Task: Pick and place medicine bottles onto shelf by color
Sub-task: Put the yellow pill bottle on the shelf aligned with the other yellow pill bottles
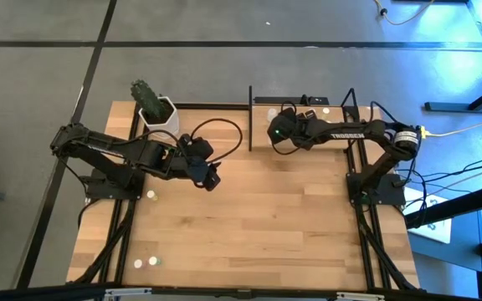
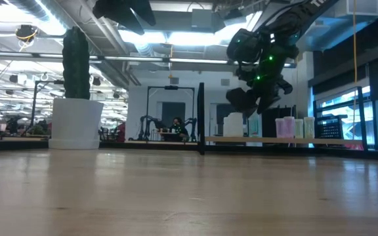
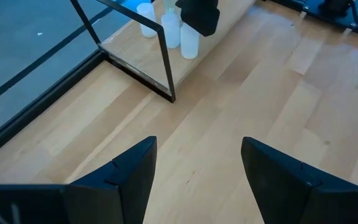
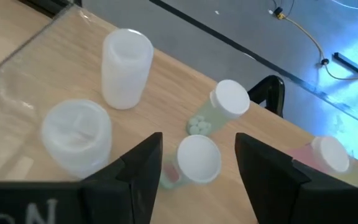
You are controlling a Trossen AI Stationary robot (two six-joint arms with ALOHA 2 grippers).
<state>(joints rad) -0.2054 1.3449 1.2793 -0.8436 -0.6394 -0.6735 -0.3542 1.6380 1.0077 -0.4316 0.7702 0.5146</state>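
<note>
Right end effector (image 4: 191, 168): held over the shelf (image 1: 308, 113), fingers apart, nothing gripped; a white-capped bottle (image 4: 199, 158) is seen between them, its body mostly hidden.
Left end effector (image 3: 194, 168): apart, above the bench (image 1: 266, 217), empty.
Loose bottles (image 1: 146, 262): near the bench edge, colours hard to tell.

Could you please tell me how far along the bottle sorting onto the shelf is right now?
Done: several bottles already stand on the shelf. In hand: the right gripper hangs over a white-capped bottle there, fingers open around it. Left: three bottles lie on the table near the left arm, whose open left gripper is empty.
</note>
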